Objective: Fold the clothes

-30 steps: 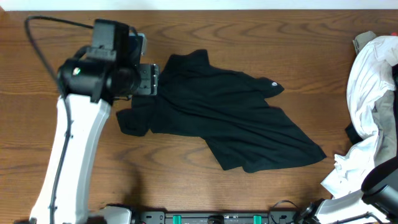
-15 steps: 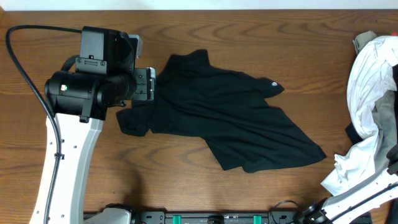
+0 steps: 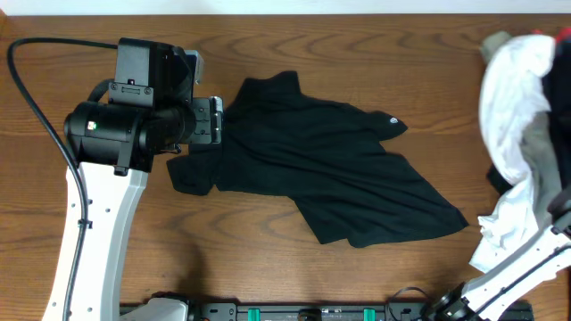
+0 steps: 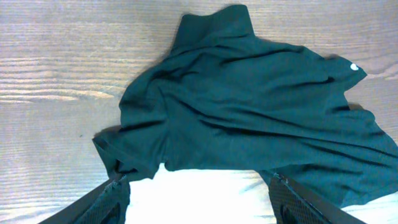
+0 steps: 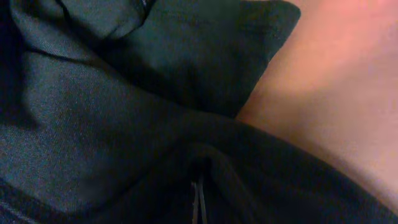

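The black shirt [image 3: 330, 169] lies crumpled and spread on the wooden table, its small white round logo [image 3: 393, 119] near the upper right. My left gripper [image 3: 208, 120] hovers over the shirt's left edge, above the sleeve. In the left wrist view the shirt [image 4: 249, 106] fills much of the frame, and the left gripper [image 4: 199, 190] is open and empty, its fingers at the bottom corners. In the right wrist view the right gripper [image 5: 198, 202] is buried in dark fabric [image 5: 124, 112] and looks shut on it. The overhead view does not clearly show it.
A pile of white, grey and dark clothes [image 3: 517, 116] hangs and lies at the table's right edge, under my right arm [image 3: 526, 267]. The table's front edge with the arm bases runs along the bottom.
The left arm swung a little left, then stood still. The white clothes at the right rose and shifted left, and a red bit now shows at the top right.
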`<state>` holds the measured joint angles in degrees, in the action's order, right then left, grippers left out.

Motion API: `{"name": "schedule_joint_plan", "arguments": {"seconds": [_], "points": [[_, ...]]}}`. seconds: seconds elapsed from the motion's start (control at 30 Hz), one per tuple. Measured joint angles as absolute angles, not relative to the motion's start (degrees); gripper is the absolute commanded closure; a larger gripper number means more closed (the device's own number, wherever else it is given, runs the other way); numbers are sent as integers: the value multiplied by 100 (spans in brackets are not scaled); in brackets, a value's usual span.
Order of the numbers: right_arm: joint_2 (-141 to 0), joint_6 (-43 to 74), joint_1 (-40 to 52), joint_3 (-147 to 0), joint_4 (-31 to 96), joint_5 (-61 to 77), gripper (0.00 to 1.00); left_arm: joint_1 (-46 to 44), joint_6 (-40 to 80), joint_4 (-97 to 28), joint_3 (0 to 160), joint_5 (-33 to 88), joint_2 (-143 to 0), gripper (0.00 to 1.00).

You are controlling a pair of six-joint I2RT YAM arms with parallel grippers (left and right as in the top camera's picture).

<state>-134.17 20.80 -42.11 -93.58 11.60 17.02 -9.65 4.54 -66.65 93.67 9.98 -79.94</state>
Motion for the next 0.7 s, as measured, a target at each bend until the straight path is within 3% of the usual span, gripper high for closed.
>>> {"name": "schedule_joint_plan", "arguments": {"seconds": [0.13, 0.37, 0.57, 0.7], "points": [[-13397, 1959, -3601, -9419, 1529, 2056, 99, -965, 451, -6667, 9367, 998, -7994, 26], [-13004, 1922, -3610, -9212, 2314, 2558, 99, -965, 469, -6842, 9367, 998, -7994, 22], [-11834, 1732, -3905, -8969, 3240, 2812, 99, -965, 469, -6840, 9367, 996, -7994, 21], [-11024, 1559, -3496, -9021, 3618, 3057, 99, -965, 471, -6812, 9367, 996, -7994, 22]]}}
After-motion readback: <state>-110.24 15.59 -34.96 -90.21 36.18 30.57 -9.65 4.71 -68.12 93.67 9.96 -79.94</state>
